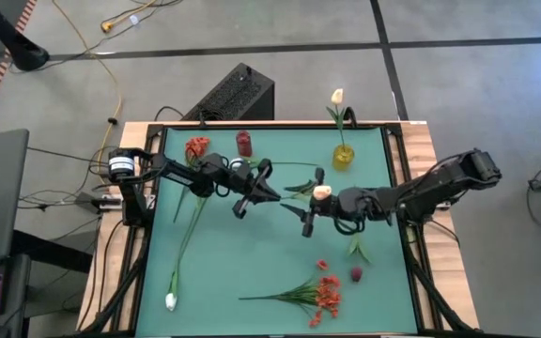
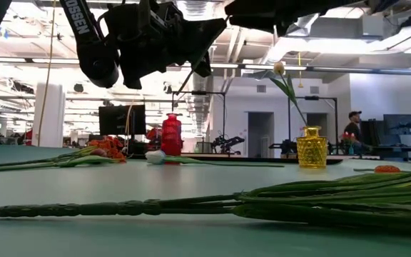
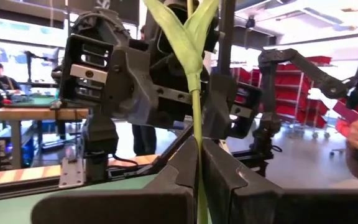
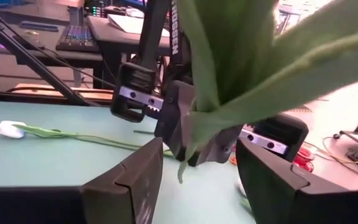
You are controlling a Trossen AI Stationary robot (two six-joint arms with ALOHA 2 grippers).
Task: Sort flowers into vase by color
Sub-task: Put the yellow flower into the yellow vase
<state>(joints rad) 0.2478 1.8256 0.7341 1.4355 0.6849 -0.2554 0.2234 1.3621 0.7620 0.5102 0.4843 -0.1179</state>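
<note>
My left gripper (image 1: 272, 195) is shut on the green stem of a white-budded flower (image 1: 322, 192) that hangs over the middle of the table. The flower's leaves (image 4: 241, 81) lie between the spread fingers of my open right gripper (image 1: 313, 202), which faces the left one; no touch shows. A yellow vase (image 1: 343, 157) at the far right holds one white flower (image 1: 337, 96). A red vase (image 1: 243, 143) stands at the far middle. A white tulip (image 1: 170, 301), a red-orange bloom (image 1: 196, 147), red-orange clusters (image 1: 327, 293) and a dark red bud (image 1: 355, 274) lie on the mat. My left gripper pinches the flower's stem (image 3: 197, 146) between its two fingers, just below the leaves. The fingers come about level from the table's left. The flower is lifted clear of the mat, its leaves and bud reaching out toward the right gripper.
The green mat (image 1: 252, 253) has a raised dark frame around it. Loose stems lie along the left side (image 1: 188, 225) and near the front edge (image 2: 262, 203). A black box (image 1: 235, 94) sits beyond the far edge. People show in the room behind.
</note>
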